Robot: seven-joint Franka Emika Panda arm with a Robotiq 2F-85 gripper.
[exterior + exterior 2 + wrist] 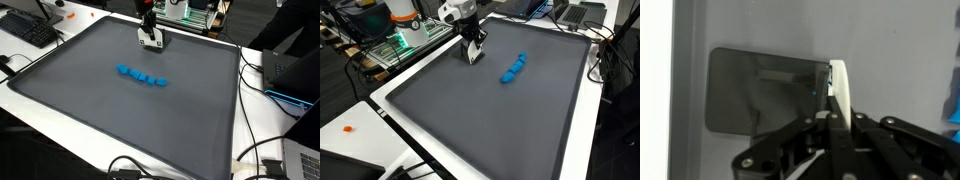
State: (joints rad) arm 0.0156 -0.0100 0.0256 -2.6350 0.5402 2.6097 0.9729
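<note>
My gripper (149,34) (471,42) is at the far side of the grey mat (120,120) (490,120), low over it. In the wrist view my fingers (830,112) are shut on a thin white flat piece (838,85), held on edge; it also shows in both exterior views (152,43) (474,55). A dark rounded rectangle (755,90) lies on the mat right beside the piece; I cannot tell whether it is an object or a shadow. A row of small blue blocks (141,76) (513,68) lies mid-mat, apart from my gripper.
The mat lies on a white table (60,125) (360,115). A keyboard (30,30) sits off one corner. Cables (262,150) and a laptop (300,160) lie along one side. Electronics with a green light (390,45) stand behind the arm.
</note>
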